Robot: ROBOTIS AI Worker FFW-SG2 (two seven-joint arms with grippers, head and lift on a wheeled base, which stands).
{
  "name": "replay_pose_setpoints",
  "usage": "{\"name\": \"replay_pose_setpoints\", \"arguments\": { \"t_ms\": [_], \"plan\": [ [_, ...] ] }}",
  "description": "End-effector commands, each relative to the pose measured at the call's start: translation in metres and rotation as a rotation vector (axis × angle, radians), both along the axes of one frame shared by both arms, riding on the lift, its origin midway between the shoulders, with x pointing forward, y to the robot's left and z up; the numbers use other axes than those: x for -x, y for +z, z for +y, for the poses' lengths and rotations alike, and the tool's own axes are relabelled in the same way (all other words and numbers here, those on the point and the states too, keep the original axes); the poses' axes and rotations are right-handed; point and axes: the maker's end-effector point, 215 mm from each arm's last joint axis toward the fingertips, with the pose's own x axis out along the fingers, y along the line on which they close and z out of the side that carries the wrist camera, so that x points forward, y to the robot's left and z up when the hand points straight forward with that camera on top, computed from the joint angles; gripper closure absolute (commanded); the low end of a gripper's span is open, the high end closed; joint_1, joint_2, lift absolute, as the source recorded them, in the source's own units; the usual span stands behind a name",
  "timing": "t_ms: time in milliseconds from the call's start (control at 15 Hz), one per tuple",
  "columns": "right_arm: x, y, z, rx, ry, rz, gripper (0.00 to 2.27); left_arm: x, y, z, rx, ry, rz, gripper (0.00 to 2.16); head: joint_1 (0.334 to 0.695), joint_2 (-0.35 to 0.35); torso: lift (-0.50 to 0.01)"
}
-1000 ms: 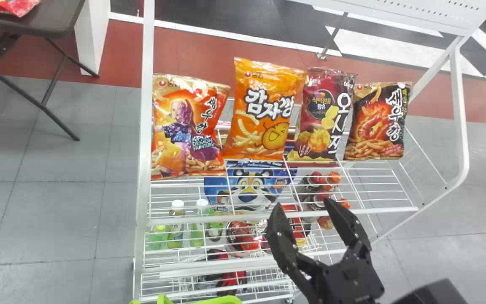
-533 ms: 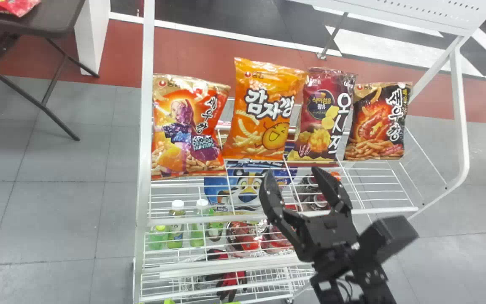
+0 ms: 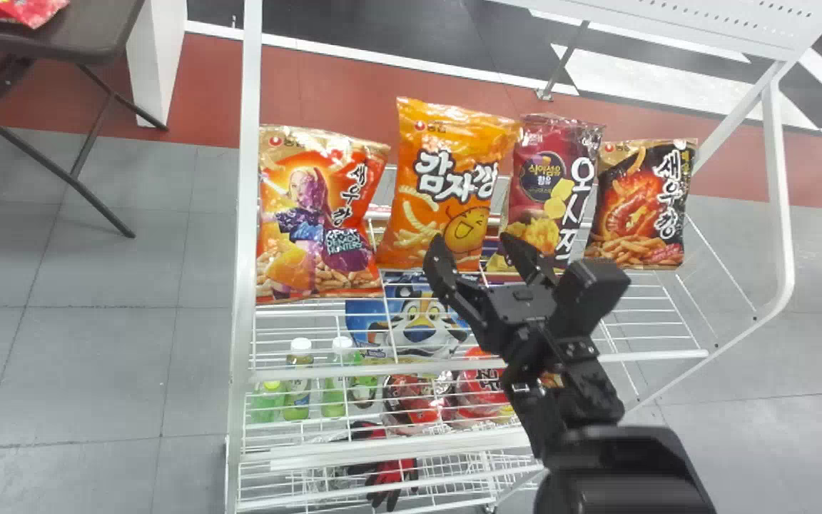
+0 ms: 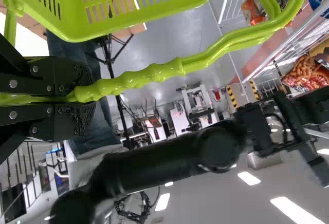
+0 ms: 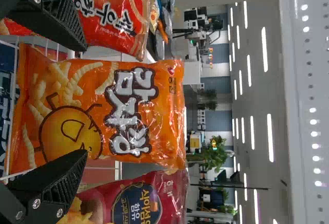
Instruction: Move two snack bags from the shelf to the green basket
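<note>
Holds the right end effector (image 3: 474, 250) open in front of the shelf (image 3: 245, 285), near the lower part of the orange bag (image 3: 414, 153). Grips the handle (image 4: 154, 73) of the green basket (image 4: 74, 26) with the left end effector (image 4: 88, 95), apart from the shelf. Shows, left to right on the shelf: red bag (image 3: 318, 214); orange bag, big white lettering over a round winking face (image 3: 465, 228); maroon bag (image 3: 536, 135), white lettering beside a round badge (image 3: 543, 175); black bag (image 3: 639, 207), white lettering.
</note>
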Motion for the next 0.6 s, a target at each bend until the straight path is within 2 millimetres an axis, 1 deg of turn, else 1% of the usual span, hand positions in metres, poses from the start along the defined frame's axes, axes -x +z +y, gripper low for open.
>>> {"name": "replay_pose_setpoints", "arguments": {
  "t_ms": [0,133,200,333,400,533],
  "plan": [
    [-0.027,-0.005,-0.002,-0.011,0.010,0.012,0.11,0.001,0.000,0.001,-0.001,0.001,0.001,2.15,0.695,-0.350,-0.016],
    [-0.044,-0.003,0.001,-0.006,0.024,0.012,0.11,0.001,-0.001,0.004,-0.005,0.004,0.002,2.15,0.695,-0.350,-0.016],
    [-0.051,-0.005,0.007,0.000,0.030,0.022,0.11,0.000,-0.001,0.006,-0.004,0.008,0.002,2.15,0.695,-0.350,-0.016],
    [-0.059,-0.003,0.017,0.013,0.042,0.020,0.11,0.000,0.001,0.006,-0.002,0.009,0.002,2.15,0.695,-0.350,-0.016],
    [-0.063,-0.008,0.022,0.014,0.050,0.035,0.11,0.000,0.001,0.006,-0.002,0.010,0.002,2.15,0.695,-0.350,-0.016],
    [-0.070,-0.020,0.019,0.027,0.046,0.069,0.15,-0.001,0.002,0.008,-0.004,0.012,-0.001,2.15,0.695,-0.350,-0.016]
  ]
}}
